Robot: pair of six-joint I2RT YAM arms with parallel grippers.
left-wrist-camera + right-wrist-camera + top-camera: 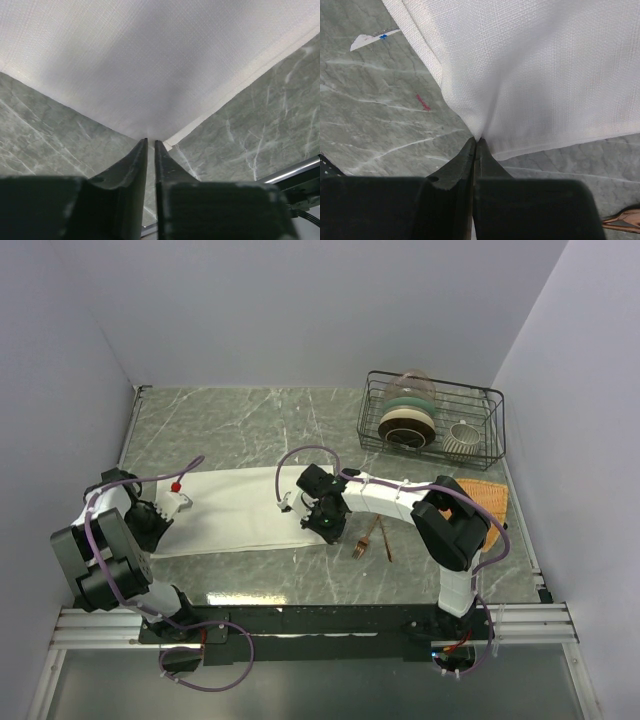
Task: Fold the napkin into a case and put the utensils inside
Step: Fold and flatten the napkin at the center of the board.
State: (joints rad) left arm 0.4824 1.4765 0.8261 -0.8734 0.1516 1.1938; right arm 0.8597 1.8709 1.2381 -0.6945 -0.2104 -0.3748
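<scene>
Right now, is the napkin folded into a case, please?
No: the napkin lies as a broad rectangle, left gripper closing at one corner and right gripper pinching another.

One napkin (240,505), two utensils (366,538), two claws (150,141) (475,141), one rack (495,420).

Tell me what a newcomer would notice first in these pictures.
The cream-white napkin lies spread as a long band across the table, with the left gripper closing at one end and the right gripper pinching the other. Right of it lie the copper utensils; a wire dish rack stands far right.
</scene>
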